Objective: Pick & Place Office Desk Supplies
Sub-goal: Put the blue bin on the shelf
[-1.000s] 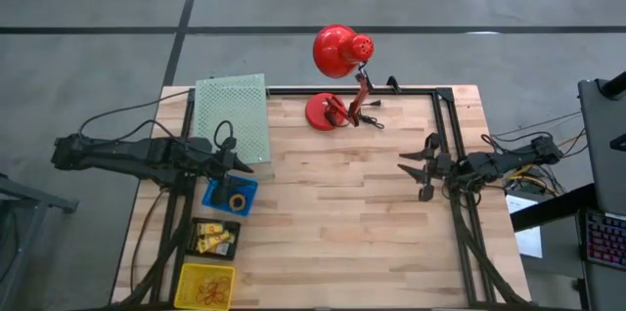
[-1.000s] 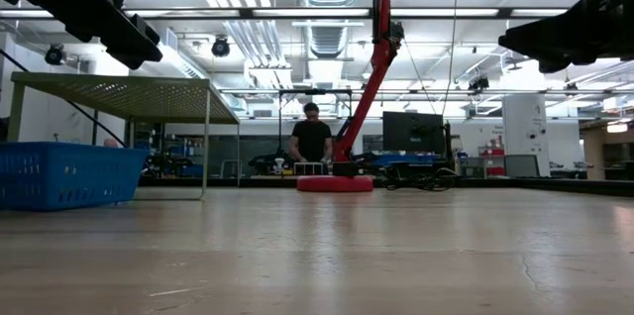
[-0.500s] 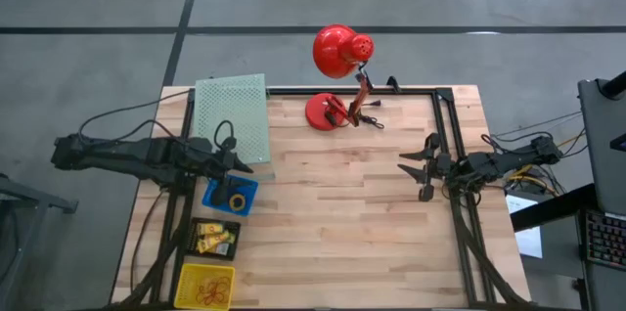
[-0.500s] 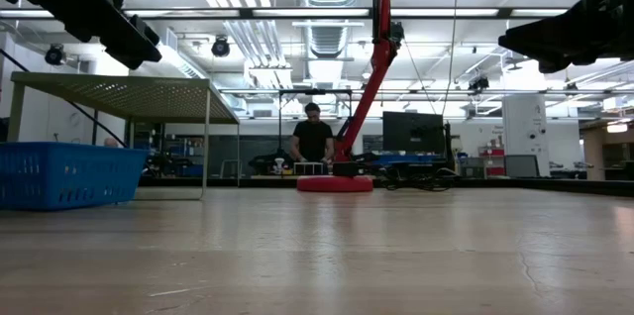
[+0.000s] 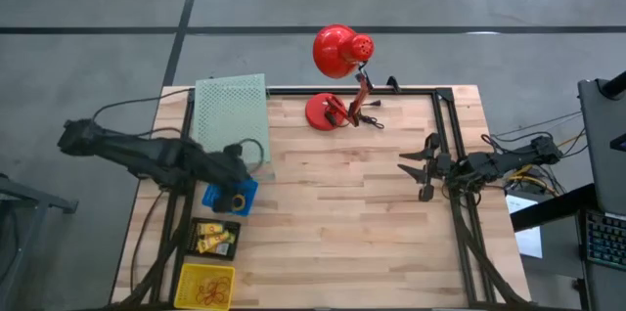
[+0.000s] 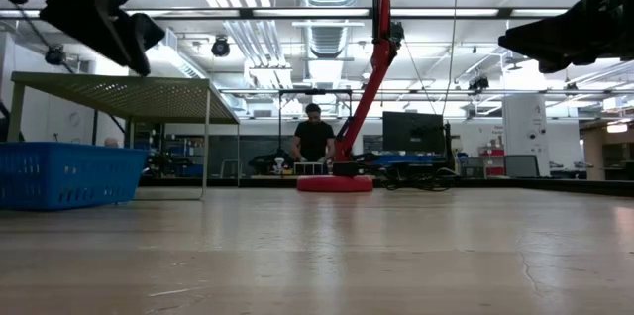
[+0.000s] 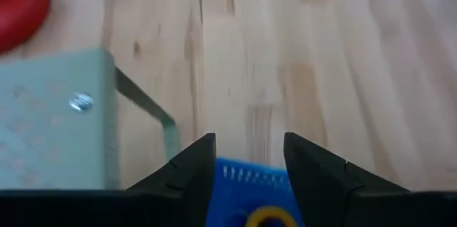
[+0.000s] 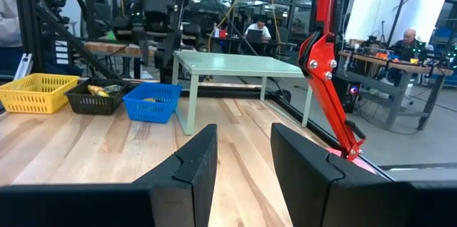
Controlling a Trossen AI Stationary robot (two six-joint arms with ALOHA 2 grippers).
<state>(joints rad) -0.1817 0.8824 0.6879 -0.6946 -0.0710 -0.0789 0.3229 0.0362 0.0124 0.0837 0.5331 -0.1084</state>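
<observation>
Rings [image 5: 237,200], blue mesh basket [image 5: 217,194], wooden table [image 5: 342,223]

Table [image 5: 333,223]: lamp [image 5: 337,81] at far edge, centre. Mesh shelf [image 5: 233,115] at far left corner. Three baskets in a row along left edge, near side of shelf: first basket [image 5: 217,199] holds a ring [image 5: 238,200], second [image 5: 215,238] holds small pieces, third [image 5: 205,285] holds bands. My left gripper [image 5: 256,166] hangs over the first basket; my right gripper [image 5: 416,166] at right edge.
</observation>
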